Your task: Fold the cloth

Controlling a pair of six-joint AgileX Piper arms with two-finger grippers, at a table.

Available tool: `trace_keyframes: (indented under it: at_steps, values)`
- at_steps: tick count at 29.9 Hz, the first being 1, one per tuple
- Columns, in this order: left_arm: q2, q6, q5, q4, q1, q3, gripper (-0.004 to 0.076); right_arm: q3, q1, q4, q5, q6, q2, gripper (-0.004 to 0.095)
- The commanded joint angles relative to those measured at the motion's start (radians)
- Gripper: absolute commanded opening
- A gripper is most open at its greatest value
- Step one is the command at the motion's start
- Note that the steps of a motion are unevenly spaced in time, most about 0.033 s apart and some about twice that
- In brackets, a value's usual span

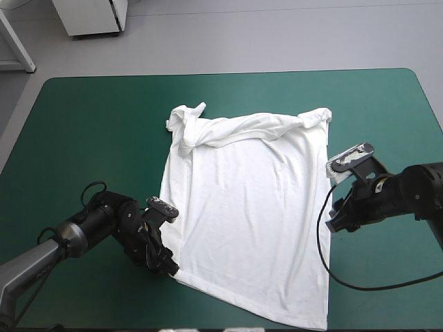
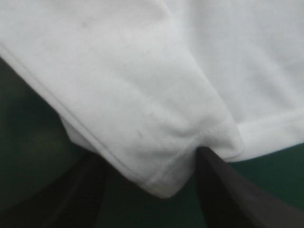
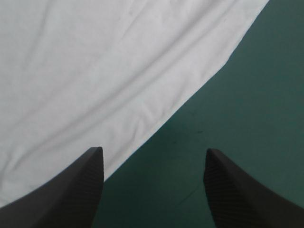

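On teal-green cover [image 1: 90, 117], T-shirt [image 1: 249, 207] spread flat — left gripper [image 2: 149, 156] apart at its corner, right gripper [image 3: 154, 150] apart

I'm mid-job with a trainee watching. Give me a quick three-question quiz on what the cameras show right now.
1. True or false: the T-shirt is a folded bundle.
2. What sits between the left gripper's fingers? A) a corner of the T-shirt B) its collar C) nothing at all
3. Fill in: the right gripper is ____ at the T-shirt's side edge.
Key: 1 false; 2 A; 3 open.
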Motion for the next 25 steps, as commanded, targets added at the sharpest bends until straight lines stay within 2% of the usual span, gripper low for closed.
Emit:
trace_keyframes:
  at_steps: [1, 4, 9, 16, 20, 25]
  values:
    - [0.000, 0.019, -0.026, -0.057, -0.009, -0.019, 0.0372, 0.021, 0.078, -0.072, 0.042, -0.008, -0.027, 0.0577]
    - [0.021, 0.028, -0.027, -0.074, -0.009, -0.019, 0.0259, 0.093, 0.132, -0.079, 0.042, 0.004, -0.058, 0.0577]
    - [0.040, 0.061, -0.032, -0.095, -0.009, -0.019, 0.0000, 0.224, 0.192, -0.095, 0.042, -0.015, -0.121, 0.0577]
    - [0.040, 0.061, -0.026, -0.093, -0.009, -0.019, -0.0009, 0.303, 0.303, -0.071, 0.042, -0.061, -0.156, 0.0576]
    - [0.040, 0.061, -0.026, -0.091, -0.009, -0.019, -0.0009, 0.305, 0.421, -0.048, 0.042, -0.094, -0.156, 0.0576]
    - [0.040, 0.061, -0.025, -0.087, -0.009, -0.019, -0.0009, 0.305, 0.588, -0.072, 0.042, -0.129, -0.154, 0.0576]
